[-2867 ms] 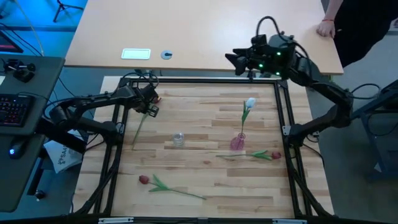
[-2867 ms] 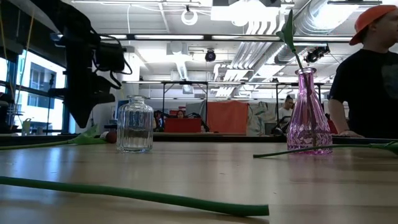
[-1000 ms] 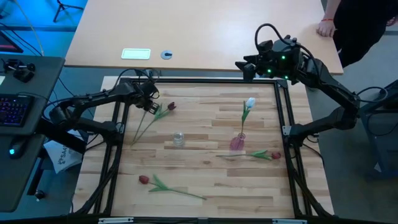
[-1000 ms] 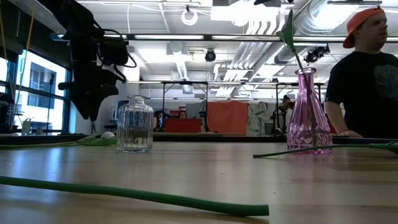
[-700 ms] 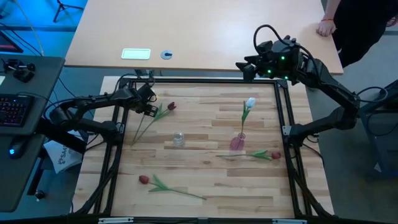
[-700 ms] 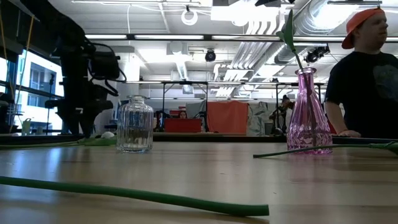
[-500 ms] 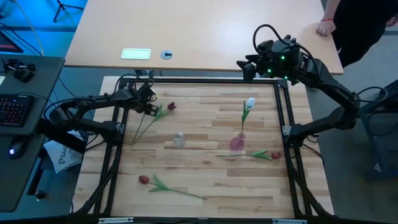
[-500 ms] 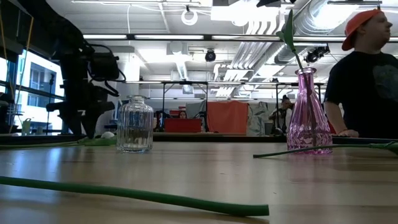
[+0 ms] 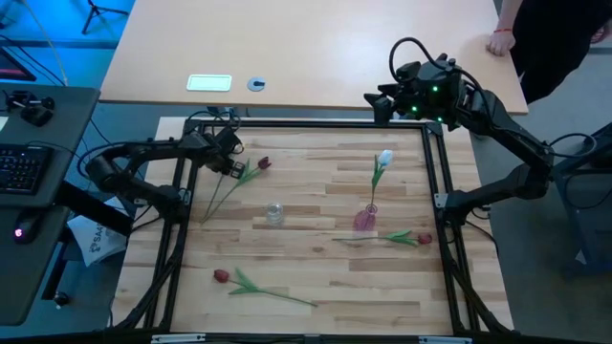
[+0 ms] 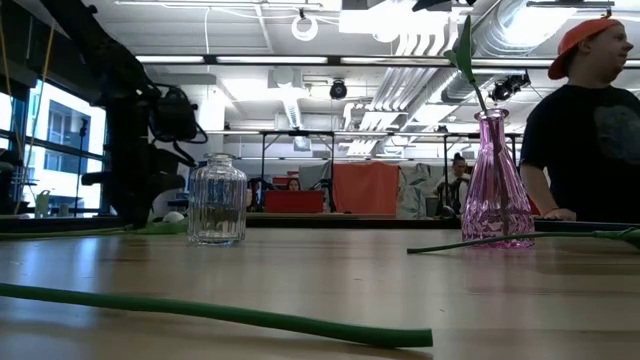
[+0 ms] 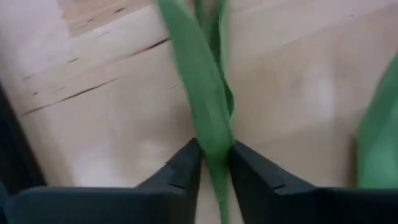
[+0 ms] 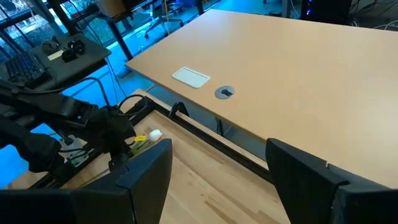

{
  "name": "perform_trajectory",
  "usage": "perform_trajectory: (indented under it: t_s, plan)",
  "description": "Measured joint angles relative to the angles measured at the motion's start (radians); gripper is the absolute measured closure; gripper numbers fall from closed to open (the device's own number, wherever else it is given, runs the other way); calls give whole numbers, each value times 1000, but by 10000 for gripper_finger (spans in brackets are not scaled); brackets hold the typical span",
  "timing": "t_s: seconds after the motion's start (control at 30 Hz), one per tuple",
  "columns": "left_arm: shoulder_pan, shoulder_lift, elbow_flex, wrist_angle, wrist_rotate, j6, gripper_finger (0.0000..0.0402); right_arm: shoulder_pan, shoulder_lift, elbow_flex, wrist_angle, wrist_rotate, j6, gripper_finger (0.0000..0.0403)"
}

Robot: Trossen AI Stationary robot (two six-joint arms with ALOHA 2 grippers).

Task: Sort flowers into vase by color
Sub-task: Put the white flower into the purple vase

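- Green stems mark the nearest flowers: 1 red tulip [image 9: 222, 275] lies near-left, stem running right; 1 more red one [image 9: 424, 237] lies right of the pink vase [image 9: 364, 220], stem running left.
- White tulip [image 9: 384, 158] already stands in that vase; the clear vase [image 9: 274, 213] is empty.
- At far left, our left gripper [image 11: 214, 163] pinches the stem of a white flower [image 9: 263, 163], whose long axis runs from head at far-right to stem tip [image 9: 205, 219] near-left.
- We should hold firmly, lift head-up, then lower the stem into the clear vase.
- Our right gripper [image 12: 214, 177] waits far-right, open and holding nothing.
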Motion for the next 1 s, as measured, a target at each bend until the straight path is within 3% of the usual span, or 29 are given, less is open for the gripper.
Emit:
perform_trajectory:
  t_s: [0.13, 0.37, 0.5, 0.6, 0.77, 1.0]
  plan:
    - [-2, -66, 10, -21, 28, 18, 391, 0, 0, 0, 0, 0, 0, 148]
    - [-2, -402, 93, -27, 138, 40, 398, -1, 0, 0, 3, 13, -8, 148]
    - [-17, -596, 156, 83, 251, 75, 400, -1, 0, 0, 37, 11, -36, 148]
    - [-49, -685, 184, 197, 299, 45, 401, -1, 0, 0, 101, -47, -71, 148]
    - [-168, -706, 212, 430, 329, -41, 401, 0, 12, 0, 232, -251, -121, 148]
    - [-369, -525, 279, 662, 226, -14, 401, 9, 110, 0, 326, -441, -164, 148]
